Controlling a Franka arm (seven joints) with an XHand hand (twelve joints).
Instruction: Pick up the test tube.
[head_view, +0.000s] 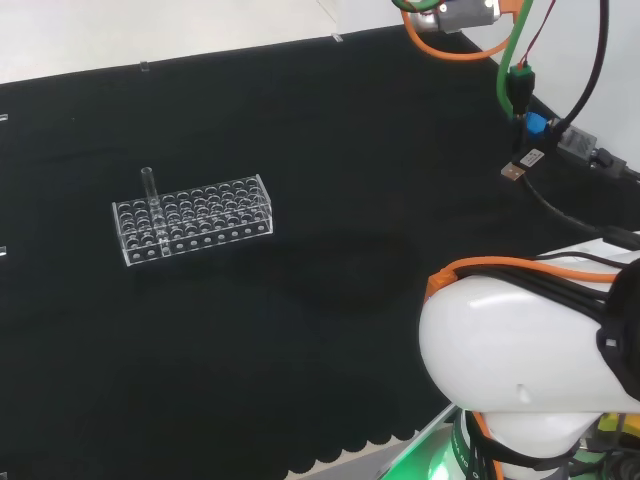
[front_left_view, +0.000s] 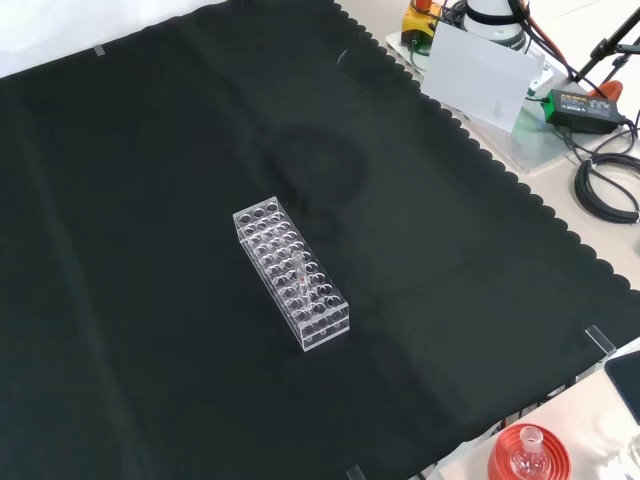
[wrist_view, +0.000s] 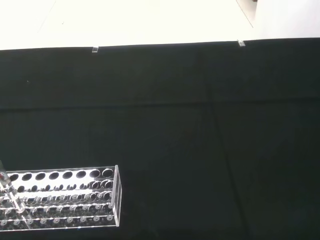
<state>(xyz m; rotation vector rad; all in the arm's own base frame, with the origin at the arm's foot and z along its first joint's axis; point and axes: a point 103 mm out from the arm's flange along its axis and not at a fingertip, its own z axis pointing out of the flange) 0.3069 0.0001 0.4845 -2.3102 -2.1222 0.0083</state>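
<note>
While you look over the surface (head_view: 330, 330) in the head view, you see one clear rack (head_view: 195, 218) left of centre, with one test tube (head_view: 148, 186) standing upright near its left end. Whether the hand is open, you cannot tell.

- A clear rack (front_left_view: 293, 274) with rows of round holes lies slantwise near the middle of the black cloth (front_left_view: 150, 200) on the bench.
- One test tube (front_left_view: 301, 268) stands upright in it, nearer its lower right end.
- A red ribbed stand (front_left_view: 530, 455) holding a small glass flask (front_left_view: 527, 450) sits off the cloth at the lower right.
</note>
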